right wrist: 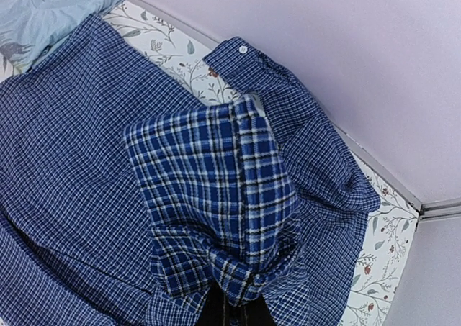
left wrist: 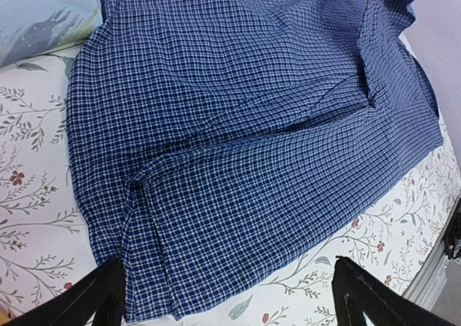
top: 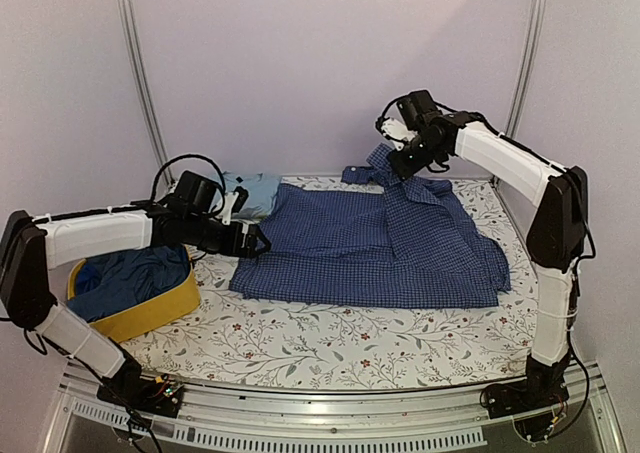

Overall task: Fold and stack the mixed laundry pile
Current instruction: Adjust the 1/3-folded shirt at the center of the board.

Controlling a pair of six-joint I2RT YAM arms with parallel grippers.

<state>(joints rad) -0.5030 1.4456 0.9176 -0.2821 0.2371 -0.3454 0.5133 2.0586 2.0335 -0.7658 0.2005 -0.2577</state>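
Nearest us runs a metal rail (top: 330, 413) along the table's near edge, with both arm bases fixed to it; beyond it spreads a floral table cover (top: 330, 338). At far left sits a yellow fabric basket (top: 150, 315) holding dark blue-teal clothes (top: 130, 273); just right of it we see the left gripper (top: 262, 241), jaws spread wide and gripping nothing, low over the cover at the left edge of a navy-and-white checked shirt (top: 370, 243); behind that gripper lies a light blue T-shirt (top: 258, 191), meeting the shirt's far left corner. The checked shirt lies spread flat over the middle and right of the table; at its far edge, toward the right, the right gripper (top: 398, 163) is clamped tight on a bunched fold of the shirt, lifted clear of the table while the rest lies flat.
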